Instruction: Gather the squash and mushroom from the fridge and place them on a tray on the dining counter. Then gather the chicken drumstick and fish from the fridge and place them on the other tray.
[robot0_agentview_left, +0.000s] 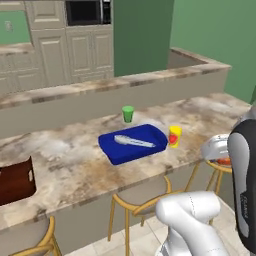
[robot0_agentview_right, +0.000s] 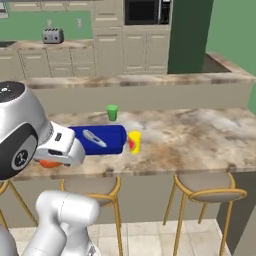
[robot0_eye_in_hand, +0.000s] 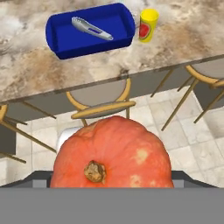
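An orange squash (robot0_eye_in_hand: 111, 153) was seen held between the widely spread jaws of the gripper (robot0_eye_in_hand: 111, 186), above the floor and a stool (robot0_eye_in_hand: 101, 98), short of the dining counter (robot0_eye_in_hand: 183, 39). Farther on, the blue tray (robot0_eye_in_hand: 59, 41) rested on that counter with tongs (robot0_eye_in_hand: 92, 27) inside it, a yellow container (robot0_eye_in_hand: 148, 25) just beside it. The dark brown tray (robot0_agentview_left: 15, 182) lay well apart.

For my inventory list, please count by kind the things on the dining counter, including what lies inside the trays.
Trays: 2, the blue tray and the brown tray
Green cup: 1
Yellow jar: 1
Tongs: 1
Total: 5
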